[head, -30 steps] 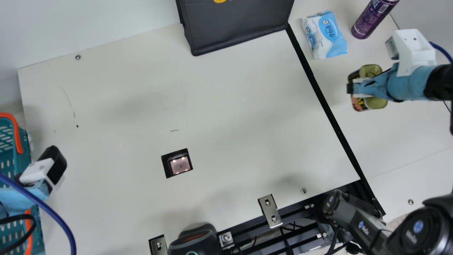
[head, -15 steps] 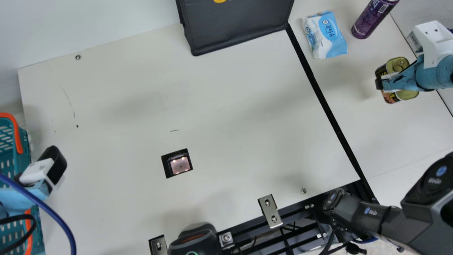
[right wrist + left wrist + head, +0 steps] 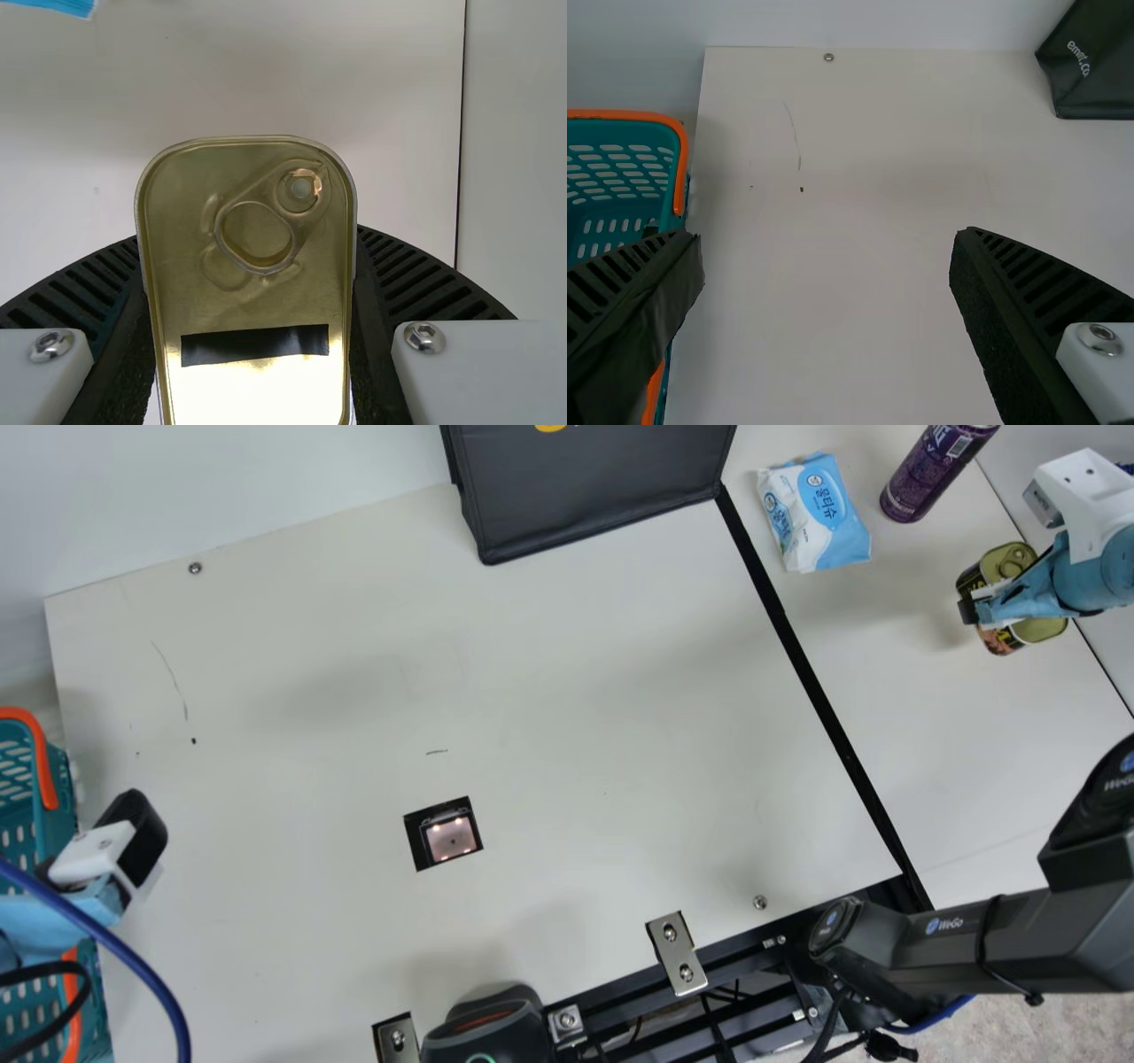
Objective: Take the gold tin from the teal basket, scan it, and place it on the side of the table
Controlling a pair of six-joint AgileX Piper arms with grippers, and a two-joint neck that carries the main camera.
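Gold tin [image 3: 1010,561] in R end effector [image 3: 975,607], now farther from blk strip [image 3: 821,700]

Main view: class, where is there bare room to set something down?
The widest bare patch lies between the teal basket and black strip, below the dark bag, above the square window. Another lies right of the strip, below the wipes. Crowded: around the wipes, purple can, and gold tin in the right gripper.

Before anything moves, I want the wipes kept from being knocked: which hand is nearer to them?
Right. The right hand, gripping the tin, is right of the wipes and lower in the main view. The left hand is at the far left, by the basket.
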